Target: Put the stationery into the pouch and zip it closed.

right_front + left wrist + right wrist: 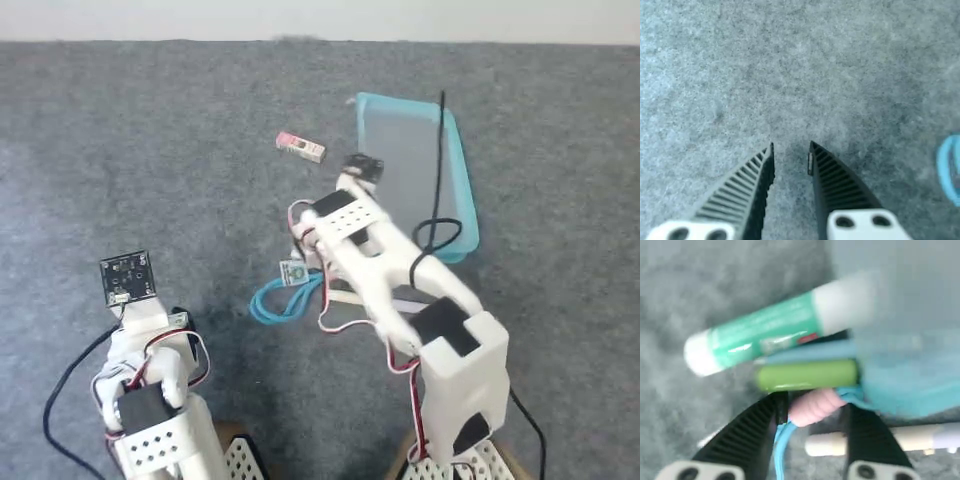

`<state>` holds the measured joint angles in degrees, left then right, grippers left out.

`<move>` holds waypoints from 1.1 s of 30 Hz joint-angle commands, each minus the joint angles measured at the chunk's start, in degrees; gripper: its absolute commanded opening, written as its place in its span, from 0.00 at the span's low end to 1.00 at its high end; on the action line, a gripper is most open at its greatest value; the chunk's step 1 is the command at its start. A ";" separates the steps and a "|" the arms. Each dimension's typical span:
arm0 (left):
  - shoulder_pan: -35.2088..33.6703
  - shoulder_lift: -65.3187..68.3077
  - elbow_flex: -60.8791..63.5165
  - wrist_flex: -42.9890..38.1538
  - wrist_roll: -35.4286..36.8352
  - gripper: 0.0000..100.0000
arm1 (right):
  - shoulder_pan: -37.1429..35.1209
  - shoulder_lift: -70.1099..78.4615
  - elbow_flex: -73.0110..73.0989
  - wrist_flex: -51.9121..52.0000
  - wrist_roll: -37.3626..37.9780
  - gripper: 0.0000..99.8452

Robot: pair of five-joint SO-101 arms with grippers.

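The translucent teal pouch (415, 170) lies flat at the back right of the grey mat, and its edge (900, 340) shows in the right wrist view. Beside that edge lie a green-and-white glue stick (775, 330), a blue pen (810, 354), a green marker (807, 374) and a white pen (880, 437). My right gripper (812, 412) is closing on a pink rounded stick (815, 405), with a blue cord (782, 440) below it. A pink eraser (300, 146) lies apart, left of the pouch. My left gripper (791, 147) hangs open over bare mat at the front left.
The blue cord (285, 295) loops on the mat left of the right arm (400, 270) and shows at the picture's edge in the left wrist view (950, 170). A black cable (438, 160) crosses the pouch. Bare grey mat (150, 150) spreads over the left half.
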<state>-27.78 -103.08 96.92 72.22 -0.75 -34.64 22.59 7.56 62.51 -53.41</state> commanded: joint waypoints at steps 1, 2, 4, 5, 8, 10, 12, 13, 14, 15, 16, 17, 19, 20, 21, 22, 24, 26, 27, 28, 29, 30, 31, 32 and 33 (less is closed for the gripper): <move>0.35 -1.41 -0.57 0.26 0.88 0.11 | 4.70 0.75 -1.23 -0.92 -2.29 0.11; 0.35 -1.41 -0.57 0.26 0.88 0.11 | 5.32 0.84 -1.05 -1.63 -2.46 0.11; 0.35 -1.41 -0.57 0.26 0.88 0.11 | 5.85 0.92 -0.79 -2.33 -2.20 0.11; 0.35 -1.41 -0.57 0.26 0.88 0.11 | 5.76 0.92 -0.79 -2.33 -2.11 0.11; 0.35 -1.41 -0.57 0.26 0.88 0.11 | 5.49 1.36 -0.70 -2.24 -1.76 0.11; 0.35 -1.41 -0.57 0.26 0.88 0.11 | 5.49 2.15 -0.70 -2.15 1.14 0.09; 0.35 -1.41 -0.57 0.26 0.88 0.11 | 5.67 1.89 -1.05 -1.01 5.71 0.03; 0.35 -1.41 -0.57 0.26 0.88 0.11 | 5.85 1.27 -1.32 -0.31 9.32 0.00; 0.35 -1.41 -0.57 0.26 0.88 0.11 | 5.93 0.48 -1.93 0.75 13.80 0.01; 0.35 -1.41 -0.57 0.26 0.88 0.11 | 6.02 -0.40 -2.20 1.71 18.81 0.02; 0.35 -1.41 -0.57 0.26 0.88 0.11 | 6.20 -1.36 -2.46 3.03 24.44 0.01; 0.35 -1.41 -0.57 0.26 0.88 0.11 | 6.20 -2.33 -2.55 4.26 30.15 0.00; 0.35 -1.41 -0.57 0.26 0.88 0.11 | 6.02 -4.53 -2.55 6.37 40.35 0.01; 0.35 -1.41 -0.57 0.26 0.88 0.11 | 6.02 -5.67 -2.55 7.25 44.31 0.01; 0.35 -1.41 -0.57 0.26 0.88 0.11 | 6.11 -7.08 -2.55 8.22 47.56 0.01; 0.35 -1.41 -0.57 0.26 0.88 0.11 | 6.11 -8.57 -2.64 9.01 50.11 0.01; 0.35 -1.41 -0.57 0.26 0.88 0.11 | 6.11 -12.35 -2.64 10.77 54.15 0.01; 0.35 -1.41 -0.57 0.26 0.88 0.11 | 6.11 -17.10 -2.64 13.14 56.79 0.01; 0.35 -1.41 -0.57 0.26 0.88 0.11 | 6.11 -19.74 -2.64 14.20 58.02 0.01; 0.35 -1.41 -0.57 0.26 0.88 0.11 | 6.11 -22.64 -2.64 15.34 59.34 0.01; 0.35 -1.41 -0.57 0.26 0.88 0.11 | 6.02 -25.36 -2.64 16.57 61.01 0.01; 0.35 -1.41 -0.57 0.26 0.88 0.11 | 6.02 -28.09 -2.73 18.15 63.30 0.01; 0.35 -1.41 -0.57 0.26 0.88 0.11 | 5.58 -30.73 -2.81 19.74 65.93 0.01; 0.35 -1.41 -0.57 0.26 0.88 0.11 | 4.79 -32.57 -3.34 22.02 69.36 0.01; 0.35 -1.41 -0.57 0.26 0.88 0.11 | 4.09 -34.42 -3.96 24.66 72.88 0.01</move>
<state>-27.78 -103.08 96.92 72.22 -0.75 -29.36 -3.08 7.56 81.32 10.68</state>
